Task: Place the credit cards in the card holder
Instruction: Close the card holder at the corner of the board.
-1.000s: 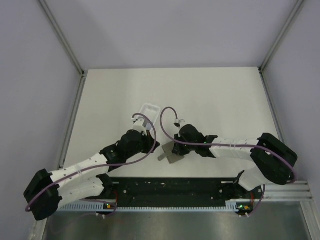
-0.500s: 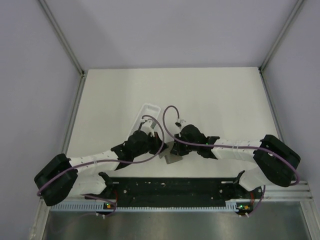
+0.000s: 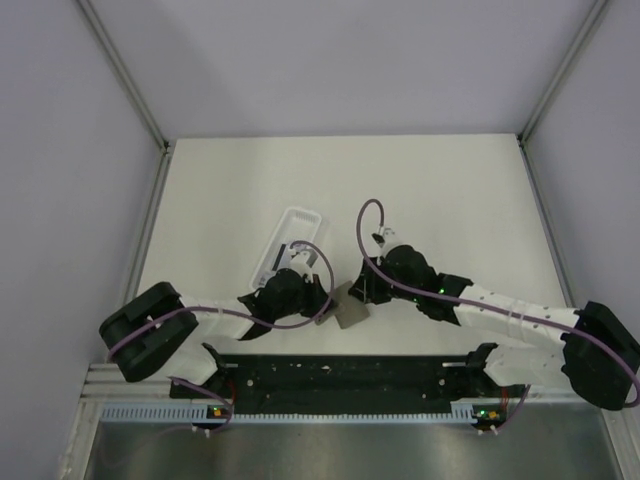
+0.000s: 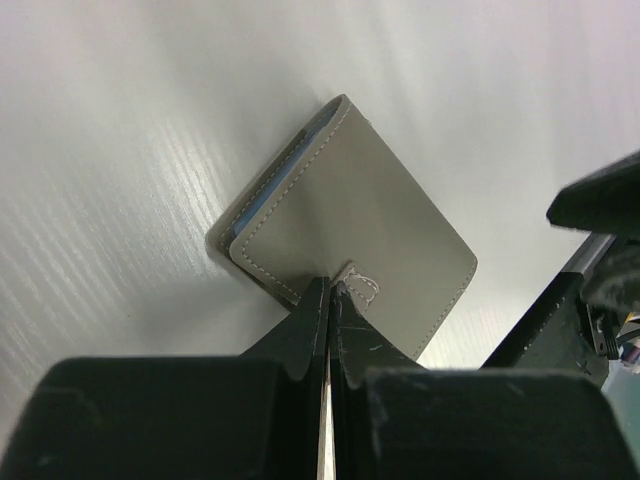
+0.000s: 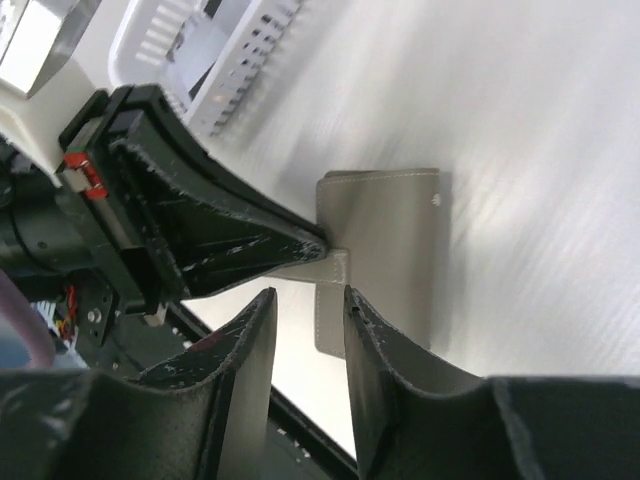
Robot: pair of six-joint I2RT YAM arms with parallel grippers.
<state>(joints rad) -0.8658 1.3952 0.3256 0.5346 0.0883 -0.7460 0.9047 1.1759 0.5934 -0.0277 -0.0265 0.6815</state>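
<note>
The card holder (image 4: 350,210) is a flat grey wallet lying shut on the table, with bluish pockets showing at its edge. It also shows in the top view (image 3: 351,314) and the right wrist view (image 5: 395,240). My left gripper (image 4: 330,283) is shut on the small stitched tab at the wallet's edge, and it shows in the top view (image 3: 325,304). My right gripper (image 5: 308,295) is open and empty, just above the wallet's right side, facing the left gripper; in the top view (image 3: 359,293) it is right of the left one. I cannot make out the credit cards clearly.
A long white plastic tray (image 3: 288,240) lies left of and beyond the wallet; it also shows in the right wrist view (image 5: 200,55), with pale flat pieces in it. The black base rail (image 3: 340,375) runs along the near edge.
My left gripper has come down to the wallet and is shut on its tab. My right arm has swung its elbow to the right; its gripper stays by the wallet.
</note>
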